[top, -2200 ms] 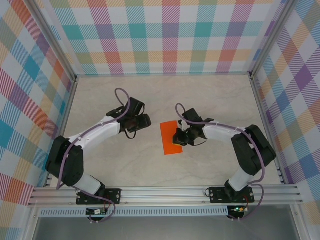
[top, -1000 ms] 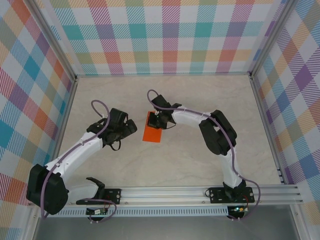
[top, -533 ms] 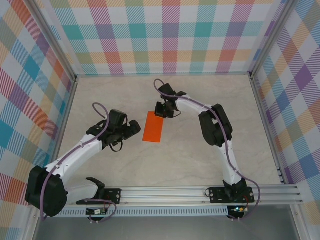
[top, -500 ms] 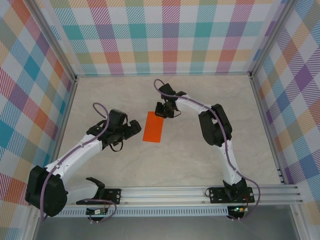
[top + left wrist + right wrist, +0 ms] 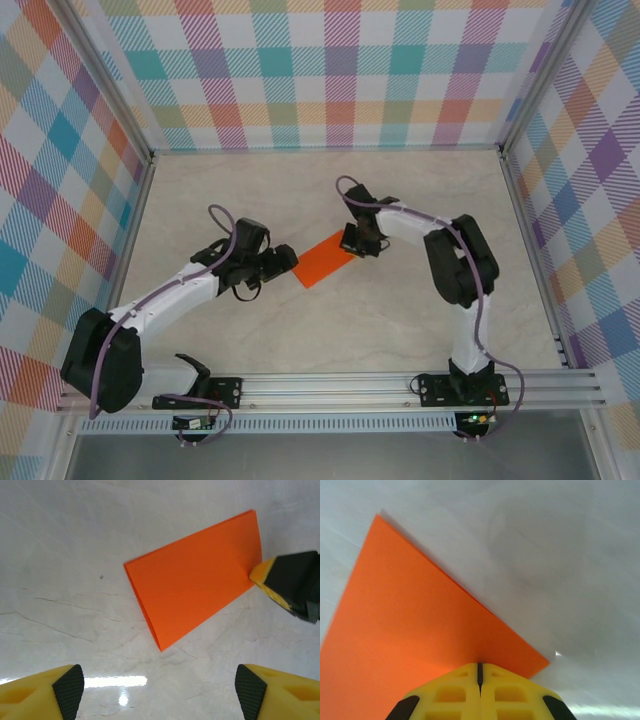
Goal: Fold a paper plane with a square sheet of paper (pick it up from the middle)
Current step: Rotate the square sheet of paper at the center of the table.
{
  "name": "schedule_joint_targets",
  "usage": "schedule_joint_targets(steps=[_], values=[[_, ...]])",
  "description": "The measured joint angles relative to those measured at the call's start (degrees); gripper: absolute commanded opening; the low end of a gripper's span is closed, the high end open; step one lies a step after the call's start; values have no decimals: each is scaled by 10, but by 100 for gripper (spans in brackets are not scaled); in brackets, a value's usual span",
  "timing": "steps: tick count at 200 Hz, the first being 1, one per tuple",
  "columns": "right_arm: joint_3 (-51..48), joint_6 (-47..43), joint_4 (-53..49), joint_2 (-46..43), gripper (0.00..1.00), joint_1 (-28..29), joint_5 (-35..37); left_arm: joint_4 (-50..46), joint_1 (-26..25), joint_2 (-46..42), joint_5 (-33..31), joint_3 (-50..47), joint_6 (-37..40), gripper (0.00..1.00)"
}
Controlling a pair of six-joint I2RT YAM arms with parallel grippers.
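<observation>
You saw the sheet of paper (image 5: 325, 260) lying flat on the surface (image 5: 400, 320) as a folded orange rectangle. Right gripper (image 5: 352, 243) — fingers closed, tips touching one short end of the sheet. Left gripper (image 5: 290, 260) — fingers open, empty, just beside the sheet's opposite end.

pale table top (image 5: 420, 190) with thin wavy lines like stone, bright checked wall (image 5: 330, 70) along its far edge, left wall (image 5: 50, 200) and right wall (image 5: 600, 200) checked too, silver metal rail (image 5: 330, 388) along the near edge, tiny dark speck (image 5: 101, 577) on the table top
</observation>
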Motion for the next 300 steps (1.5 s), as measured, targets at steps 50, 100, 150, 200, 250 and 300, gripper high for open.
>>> schedule_joint_targets(steps=[50, 100, 150, 200, 250, 300], values=[[-175, 29, 115, -128, 2, -8, -46, 63, -58, 68, 22, 0, -37, 34], [-216, 13, 273, -145, 0, -8, -184, 143, -92, 151, 27, 10, -78, 6], [-213, 0, 325, -94, 0, -11, -243, 205, -93, 227, 15, 36, -112, 0], [-211, -2, 346, -60, 0, -16, -270, 240, -93, 265, 13, 47, -130, 0], [-207, -2, 355, -43, 0, -16, -280, 259, -94, 275, 13, 51, -137, 0], [-202, -5, 353, -32, 0, -16, -280, 278, -94, 277, 14, 51, -137, 0]])
